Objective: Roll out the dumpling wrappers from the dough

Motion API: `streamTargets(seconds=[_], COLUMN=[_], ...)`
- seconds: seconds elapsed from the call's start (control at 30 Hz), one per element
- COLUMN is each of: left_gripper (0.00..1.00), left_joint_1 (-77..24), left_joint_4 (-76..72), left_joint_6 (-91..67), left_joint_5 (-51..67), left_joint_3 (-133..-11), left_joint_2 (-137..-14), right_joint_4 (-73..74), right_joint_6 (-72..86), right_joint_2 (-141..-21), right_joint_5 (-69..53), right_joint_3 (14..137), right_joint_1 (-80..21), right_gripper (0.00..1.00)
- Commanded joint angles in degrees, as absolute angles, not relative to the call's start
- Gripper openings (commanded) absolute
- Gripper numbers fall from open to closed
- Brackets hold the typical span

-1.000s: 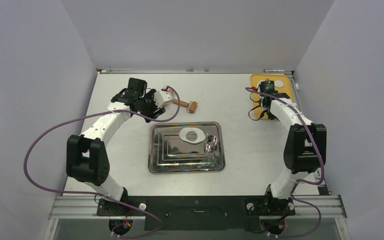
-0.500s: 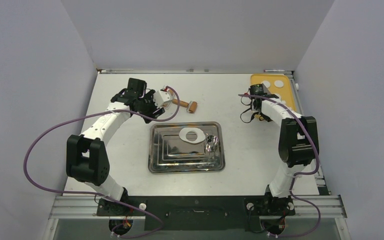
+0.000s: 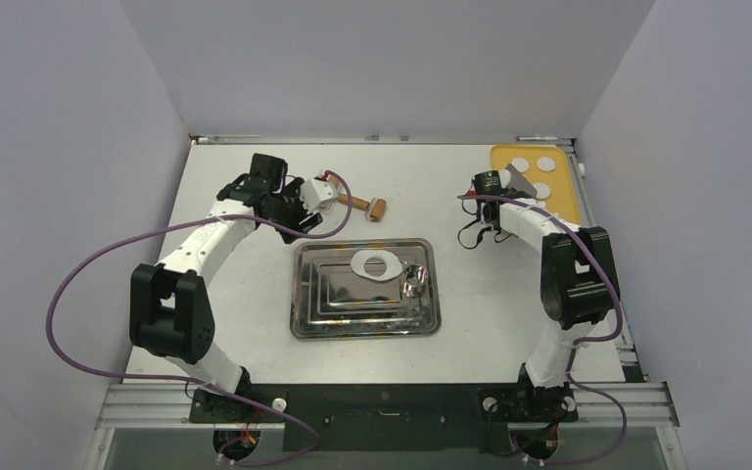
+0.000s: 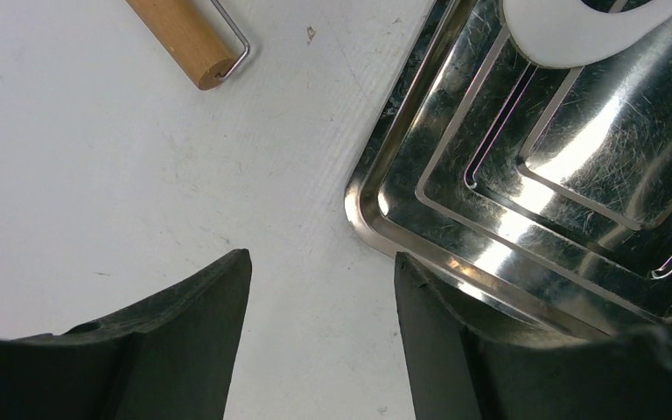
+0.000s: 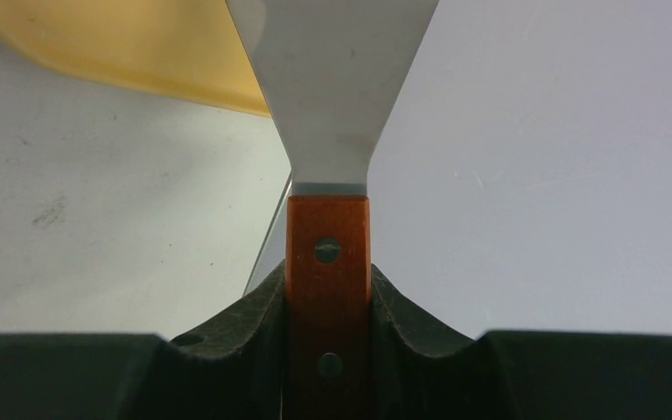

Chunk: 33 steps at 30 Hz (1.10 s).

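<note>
Worktop layout, for your check. You have the tray at the centre. In it the dough sheet lies toward the far edge, with the cutter ring just beside it on the right. The rolling pin lies behind the tray, left of centre. The board is in the far right corner, with three dumpling wrappers on it, set apart. The spatula is at the board's left edge, in the right gripper.

Parted gripper, steel tray, perhaps roller handle

White arms, black joints, purple cables
</note>
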State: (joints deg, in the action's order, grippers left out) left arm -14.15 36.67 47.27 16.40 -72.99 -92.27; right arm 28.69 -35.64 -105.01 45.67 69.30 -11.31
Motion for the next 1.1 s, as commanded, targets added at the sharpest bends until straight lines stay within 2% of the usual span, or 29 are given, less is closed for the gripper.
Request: streamTargets(seconds=[0.0,0.27,1.07], left_gripper=[0.58,0.58,0.58], left_joint_1=[-13.80,-13.85,-13.89], left_joint_4=[37.16,37.51,38.72], left_joint_6=[48.12,48.80,49.99], left_joint_5=[18.22,18.40,20.22], left_joint_3=[-74.84,-74.72,-75.07], left_joint_2=[-91.59,-91.41,-91.49], right_joint_4=[25.56,18.65,7.77], right_joint_6=[-38.46,-46.17,-55.90], right_joint_2=[-104.13,-104.87,-104.76], right_joint_5=[51.40,60.11,67.83], right_joint_3=[70.02,66.61,64.17], right_joint_1=[-11.51,-12.98,-11.11], right_gripper=[0.08,0.08,0.08])
